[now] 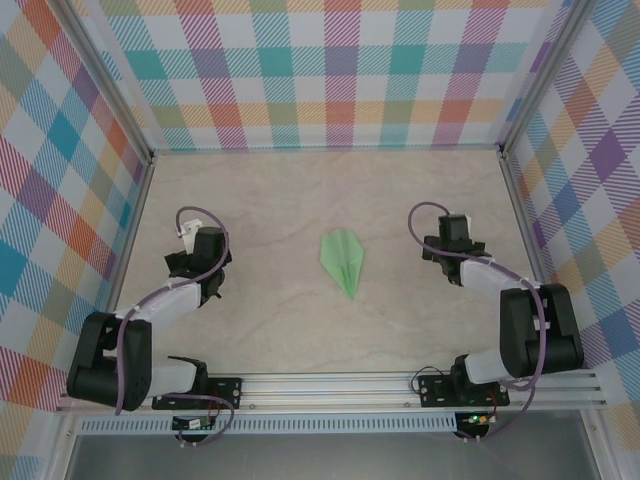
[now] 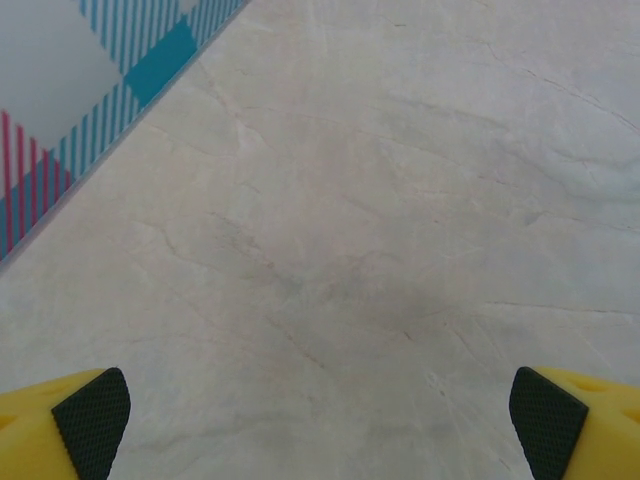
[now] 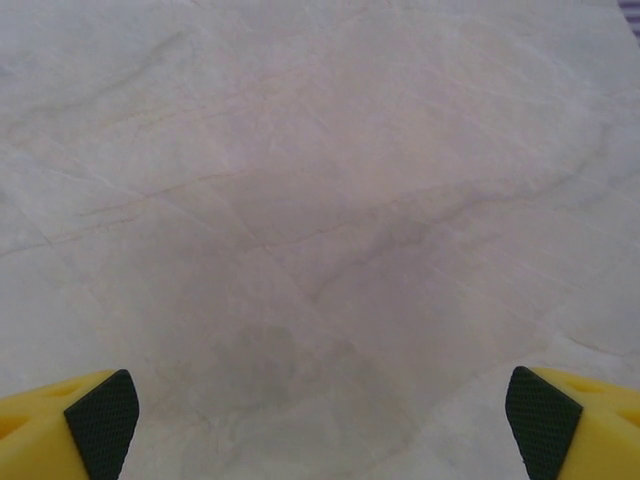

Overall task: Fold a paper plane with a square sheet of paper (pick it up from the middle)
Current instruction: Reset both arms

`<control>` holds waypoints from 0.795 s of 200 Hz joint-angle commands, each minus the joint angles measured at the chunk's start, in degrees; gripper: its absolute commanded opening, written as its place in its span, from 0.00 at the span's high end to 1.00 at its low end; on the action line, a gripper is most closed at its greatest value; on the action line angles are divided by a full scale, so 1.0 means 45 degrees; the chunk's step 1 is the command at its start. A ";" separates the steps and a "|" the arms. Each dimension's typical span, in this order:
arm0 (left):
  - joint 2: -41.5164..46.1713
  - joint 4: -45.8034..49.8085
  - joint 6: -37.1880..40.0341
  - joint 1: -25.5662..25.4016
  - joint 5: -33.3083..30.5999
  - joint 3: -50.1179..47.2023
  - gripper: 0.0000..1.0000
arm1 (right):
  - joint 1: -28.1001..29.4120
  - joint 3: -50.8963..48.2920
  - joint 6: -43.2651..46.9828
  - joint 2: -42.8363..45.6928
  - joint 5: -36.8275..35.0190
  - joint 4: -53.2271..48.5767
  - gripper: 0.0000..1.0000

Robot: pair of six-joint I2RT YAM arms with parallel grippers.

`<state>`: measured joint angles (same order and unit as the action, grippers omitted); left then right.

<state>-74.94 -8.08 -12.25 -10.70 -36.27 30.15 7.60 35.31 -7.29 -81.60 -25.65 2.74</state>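
**Top external view: paper plane (image 1: 343,261) folded, both claws free**

It lies flat in the middle of the table (image 1: 260,200), well apart from either arm. Left gripper (image 2: 320,430) and right gripper (image 3: 320,425) gape wide, holding nothing. Folding looks complete; nothing seems left.

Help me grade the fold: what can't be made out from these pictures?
Paper plane, top view: too small to judge how sharp or even the creases are, and its underside lies against the table.
Left fingers, left wrist view: cut off by the bottom edge, so just the tips show.
Right fingers, right wrist view: likewise cut off at the bottom edge.
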 commanded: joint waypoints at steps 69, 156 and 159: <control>-0.3504 -0.9982 0.2715 0.1115 0.4589 -0.1943 0.00 | -0.1373 -0.2690 0.1712 -0.1224 0.5722 0.9719 0.01; -0.3211 -0.8889 0.2614 0.1104 0.4552 -0.1602 0.00 | -0.1369 -0.2719 0.1247 -0.1270 0.4490 0.9893 0.00; -0.3220 -0.8891 0.2616 0.1100 0.4560 -0.1603 0.00 | -0.1372 -0.2728 0.1239 -0.1267 0.4506 0.9895 0.00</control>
<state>-89.58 -45.71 -1.63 -6.17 -16.47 22.70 1.48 23.35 -1.06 -87.37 -5.13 44.34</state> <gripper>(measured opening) 0.999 0.996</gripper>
